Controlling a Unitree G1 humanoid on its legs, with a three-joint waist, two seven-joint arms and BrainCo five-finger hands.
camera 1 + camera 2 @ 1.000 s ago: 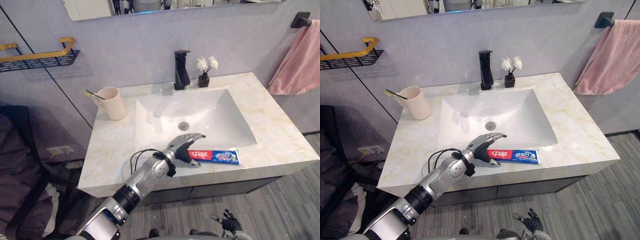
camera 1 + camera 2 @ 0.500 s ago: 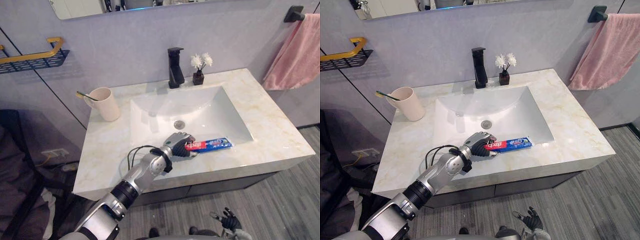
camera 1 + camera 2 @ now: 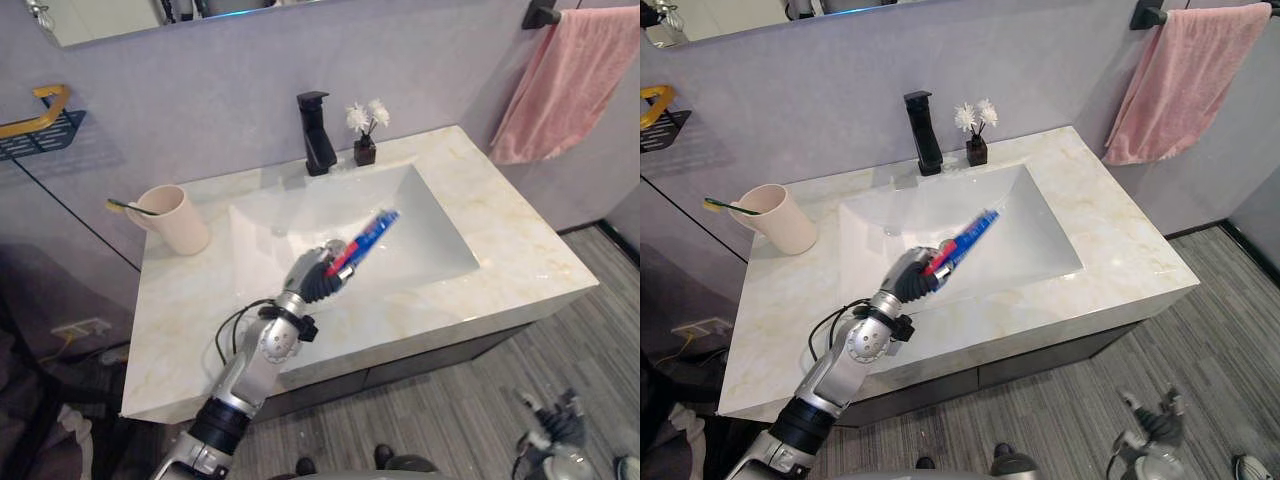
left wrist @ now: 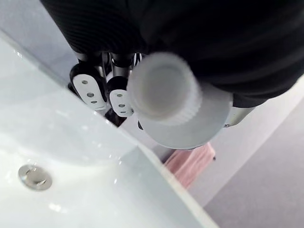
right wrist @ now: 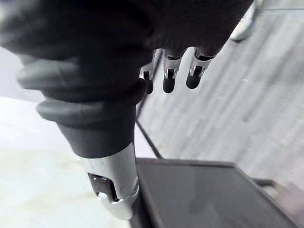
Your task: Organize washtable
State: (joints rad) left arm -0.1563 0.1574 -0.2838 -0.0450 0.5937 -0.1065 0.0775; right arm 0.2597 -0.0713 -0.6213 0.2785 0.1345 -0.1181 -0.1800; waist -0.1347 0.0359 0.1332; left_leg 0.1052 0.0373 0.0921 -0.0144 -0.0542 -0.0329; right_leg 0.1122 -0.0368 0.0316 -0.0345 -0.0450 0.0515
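The toothpaste tube (image 3: 362, 240) is held in the left hand (image 3: 315, 275), with the fingers curled round its lower end, and is kept clear of the surface (image 3: 520, 270) above the front of the sink basin (image 3: 430, 240). Its long axis is slanted upward and toward the rear right, away from the hand. In the left wrist view the white ribbed cap (image 4: 164, 85) is seen facing the wrist.

The cup (image 3: 175, 218), with a toothbrush (image 3: 128, 207) leaning in it, is placed at the rear left of the surface, well apart from the tube. If the cup is the goal, a swing to the left is judged necessary, and the left arm is much the nearer.

The tube is soft, flattened and glossy, in red and blue. The cup is matt, smooth and pale pink, the surface is veined polished stone, and the basin is smooth and white.

The right hand (image 3: 1150, 425) is being raised in front of the washtable with its fingers relaxed and nothing held.
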